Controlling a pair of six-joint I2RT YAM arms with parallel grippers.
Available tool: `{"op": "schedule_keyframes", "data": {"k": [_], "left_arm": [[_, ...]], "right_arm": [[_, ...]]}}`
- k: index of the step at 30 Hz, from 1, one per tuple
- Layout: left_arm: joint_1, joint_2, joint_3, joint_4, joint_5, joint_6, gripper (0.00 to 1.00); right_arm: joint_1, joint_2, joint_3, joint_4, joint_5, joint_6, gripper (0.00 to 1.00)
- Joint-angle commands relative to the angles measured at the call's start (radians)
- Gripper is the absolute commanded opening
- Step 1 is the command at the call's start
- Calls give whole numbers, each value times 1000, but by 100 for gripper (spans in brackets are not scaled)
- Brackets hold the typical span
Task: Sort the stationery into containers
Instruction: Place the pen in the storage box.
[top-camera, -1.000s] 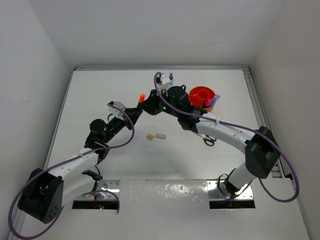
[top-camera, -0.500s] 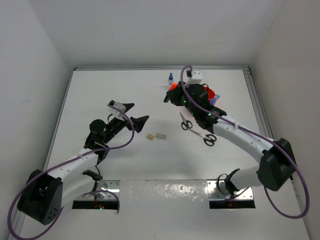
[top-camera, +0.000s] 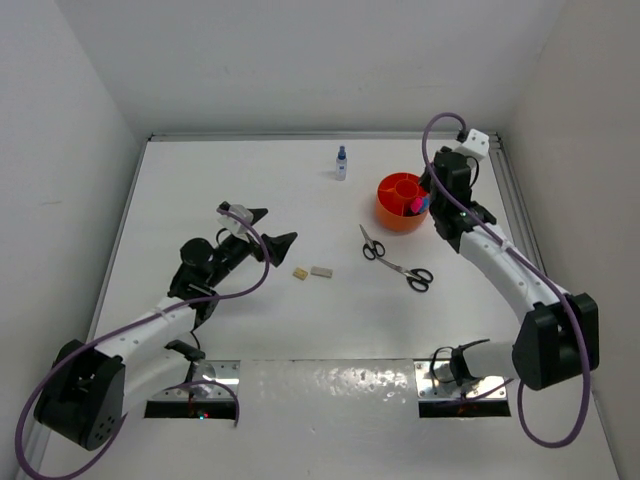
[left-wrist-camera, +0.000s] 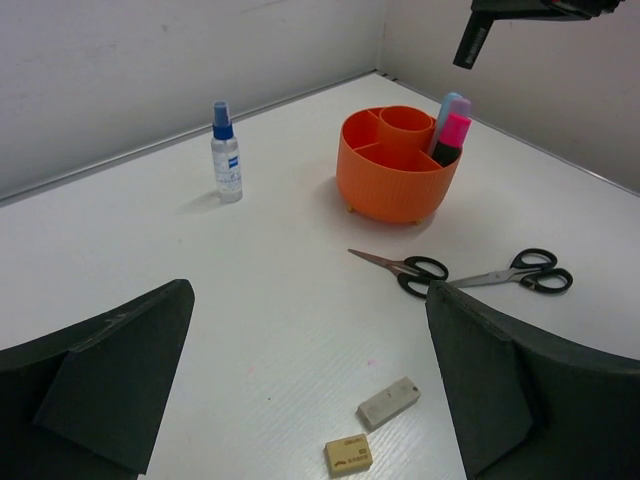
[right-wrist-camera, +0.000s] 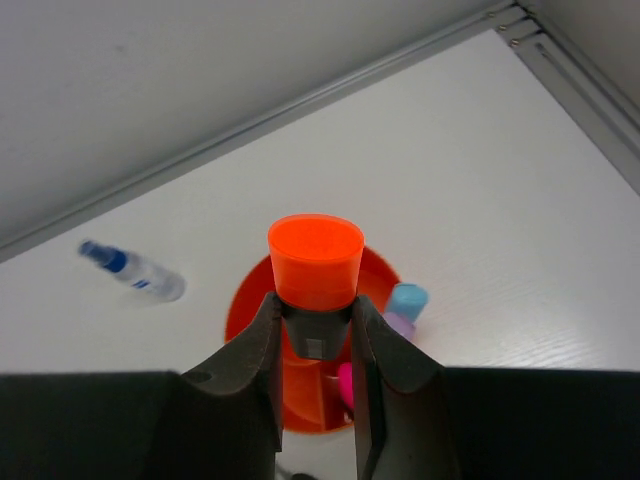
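Observation:
My right gripper (right-wrist-camera: 315, 310) is shut on a black marker with an orange cap (right-wrist-camera: 316, 262), held upright above the orange tub (right-wrist-camera: 243, 300). From above, this gripper (top-camera: 440, 197) hangs at the tub's (top-camera: 396, 213) right rim. Pink (left-wrist-camera: 452, 130), blue (right-wrist-camera: 405, 298) and lilac (right-wrist-camera: 398, 325) markers stand in the tub. My left gripper (left-wrist-camera: 310, 300) is open and empty, high over the table left of a beige eraser (left-wrist-camera: 348, 454) and a grey eraser (left-wrist-camera: 388, 402). Two black-handled scissors (left-wrist-camera: 405, 267) (left-wrist-camera: 520, 275) lie in front of the tub. A blue-capped bottle (left-wrist-camera: 227, 152) stands behind.
The table's back wall runs close behind the bottle (top-camera: 341, 162) and tub. A metal rail (top-camera: 505, 190) lines the table's right edge beside my right arm. The erasers (top-camera: 310, 271) lie mid-table, between the two arms.
The left gripper let go of the orange-capped marker. The right arm swung right with the marker, from mid-table to above the tub.

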Motion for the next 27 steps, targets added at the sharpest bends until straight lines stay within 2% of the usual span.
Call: {"op": "schedule_keyframes", "data": {"k": [1, 9, 27], "left_arm": [[2, 11, 31, 2, 3, 10, 100], [7, 37, 69, -60, 7, 27, 100], [11, 83, 106, -69, 21, 27, 100]], "right_arm": [[-42, 48, 52, 17, 105, 6, 0], [-55, 103, 40, 47, 235, 71, 0], [-61, 183, 11, 89, 269, 158, 0]]}}
